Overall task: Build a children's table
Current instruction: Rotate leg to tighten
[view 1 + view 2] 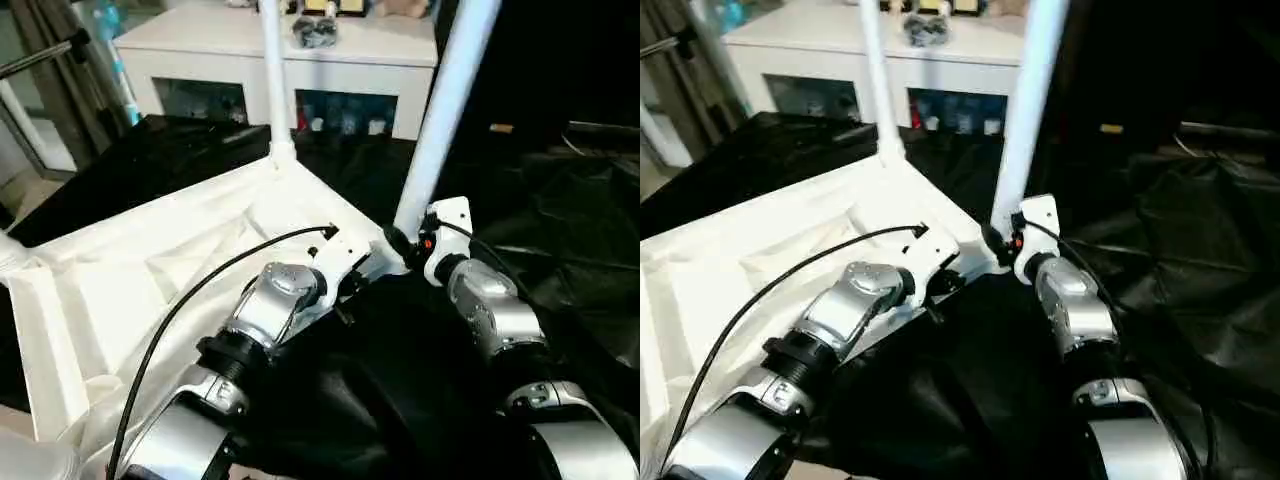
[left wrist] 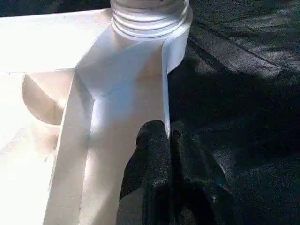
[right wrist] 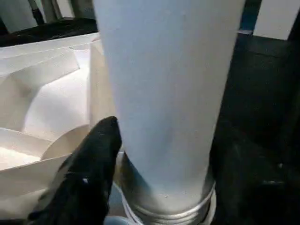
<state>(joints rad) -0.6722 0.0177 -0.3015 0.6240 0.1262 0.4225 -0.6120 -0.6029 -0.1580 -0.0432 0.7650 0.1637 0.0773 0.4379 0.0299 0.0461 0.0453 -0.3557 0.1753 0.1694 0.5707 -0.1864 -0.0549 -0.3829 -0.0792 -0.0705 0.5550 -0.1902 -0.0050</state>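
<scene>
Nearest to me, the left gripper is pinched shut on the thin rim wall of the upturned tabletop, steadying it just short of a corner socket. The tabletop lies ribbed side up on black sheeting, spreading away to the robot's left. Beside it, the right gripper sits at the foot of a white leg that stands in the near corner socket; one black finger lies against the tube, but whether the other presses it I cannot tell, so I would not call it gripped or let go. That smooth, rounded tube looks light and stiff yet slippery, so I judge the best hold is low, close to the socket, where it cannot lever over. The hollow plastic top should be light and rigid too, best taken by its rim or ribs. Further off, a second leg already stands in the far corner socket, and behind it is a white glass-door cabinet.
</scene>
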